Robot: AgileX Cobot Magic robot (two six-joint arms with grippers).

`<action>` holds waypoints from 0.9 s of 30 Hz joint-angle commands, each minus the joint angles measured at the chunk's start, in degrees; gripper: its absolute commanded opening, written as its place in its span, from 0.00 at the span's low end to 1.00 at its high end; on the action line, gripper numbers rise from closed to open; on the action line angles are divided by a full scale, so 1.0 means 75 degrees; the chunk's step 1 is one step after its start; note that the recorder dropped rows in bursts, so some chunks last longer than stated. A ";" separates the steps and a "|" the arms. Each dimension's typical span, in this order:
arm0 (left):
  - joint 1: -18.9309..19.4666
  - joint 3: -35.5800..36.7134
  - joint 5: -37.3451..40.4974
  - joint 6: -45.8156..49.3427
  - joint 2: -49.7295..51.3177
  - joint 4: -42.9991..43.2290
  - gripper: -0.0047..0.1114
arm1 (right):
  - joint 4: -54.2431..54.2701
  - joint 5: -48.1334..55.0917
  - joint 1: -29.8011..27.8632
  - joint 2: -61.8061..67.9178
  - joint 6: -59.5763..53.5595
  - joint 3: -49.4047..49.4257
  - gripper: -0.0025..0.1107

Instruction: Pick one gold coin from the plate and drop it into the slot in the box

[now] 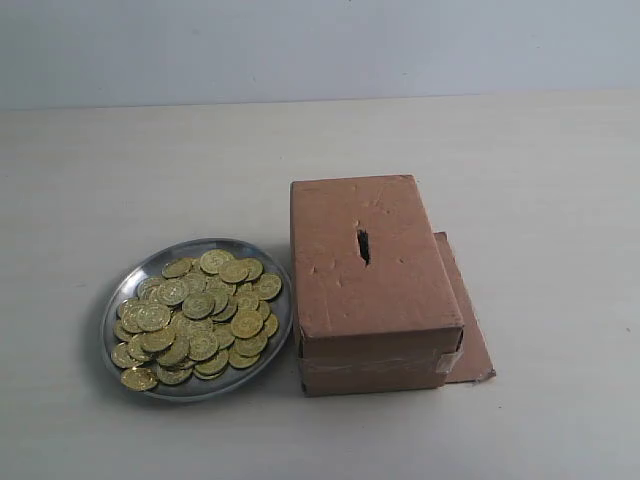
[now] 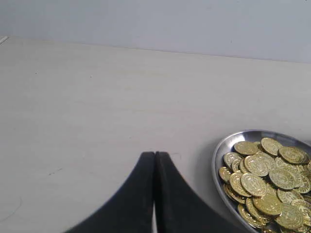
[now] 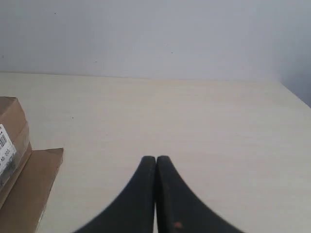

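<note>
One: Dozens of gold coins (image 1: 195,320) lie heaped on the plate (image 1: 106,335), lower left of the exterior frame. Why so loose?
Two: Probably so a single coin at the heap's edge can be pinched off. The box (image 1: 375,300) stands just right of the plate, nearly touching, which keeps the carry short.
One: And the slot (image 1: 363,245)?
Two: It faces up, mid-top. Its long axis runs up-and-down the frame, along the box's length. A coin likely has to enter on edge, lined up with it.
One: The claws?
Two: On both the left gripper (image 2: 155,160) and the right gripper (image 3: 156,162) the fingers are pressed together, holding nothing, and neither is over the coins yet.
</note>
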 commanded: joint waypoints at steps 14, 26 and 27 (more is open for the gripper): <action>0.0012 -0.0018 -0.0088 -0.0020 -0.0050 -0.0017 0.04 | 0.0074 -0.0827 -0.0013 -0.0049 -0.0197 0.0035 0.02; 0.0012 -0.0018 -0.2234 -0.1396 -0.0050 -0.2127 0.04 | 0.3072 -0.2959 -0.0013 -0.0049 0.1300 0.0035 0.02; 0.0012 -0.0018 -0.2271 -0.1396 -0.0050 -0.2127 0.04 | 0.3385 -0.2938 -0.0013 -0.0049 0.1336 0.0035 0.02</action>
